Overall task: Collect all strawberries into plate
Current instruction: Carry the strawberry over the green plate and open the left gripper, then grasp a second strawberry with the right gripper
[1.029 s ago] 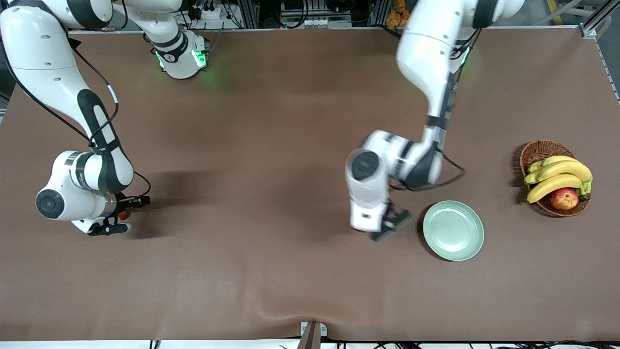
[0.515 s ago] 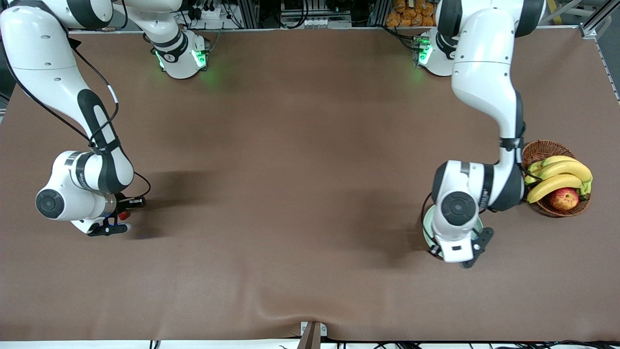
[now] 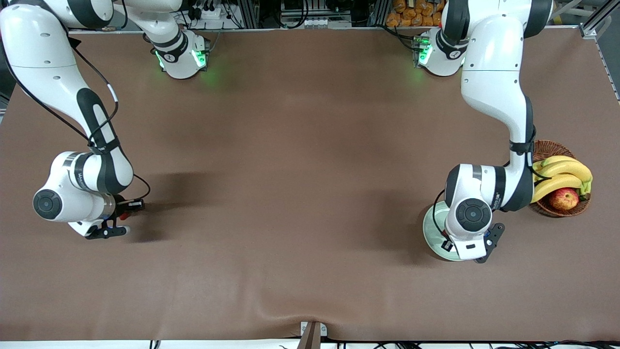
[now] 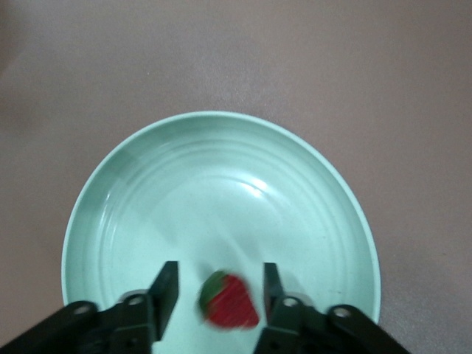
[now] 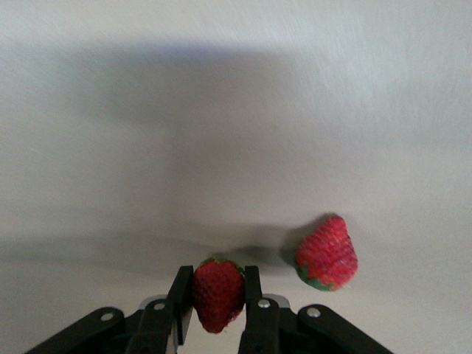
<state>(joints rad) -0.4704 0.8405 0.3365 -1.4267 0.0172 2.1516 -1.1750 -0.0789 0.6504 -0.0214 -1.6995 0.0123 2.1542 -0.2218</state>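
Observation:
My left gripper [image 4: 217,276] is open over the pale green plate [image 4: 221,184]. A strawberry [image 4: 230,301] shows blurred between its spread fingers, clear of both, over the plate. In the front view the left arm's hand covers most of the plate [image 3: 430,228]. My right gripper [image 5: 217,274] is shut on a second strawberry [image 5: 218,295], low over the table at the right arm's end [image 3: 120,218]. A third strawberry [image 5: 327,253] lies on the brown table beside it.
A brown wicker basket [image 3: 538,150] with bananas [image 3: 562,177] and a red-yellow apple [image 3: 564,198] stands beside the plate, toward the left arm's end of the table.
My left arm has swung from the table's middle to over the plate, and its strawberry now sits loose between open fingers. My right arm has barely moved.

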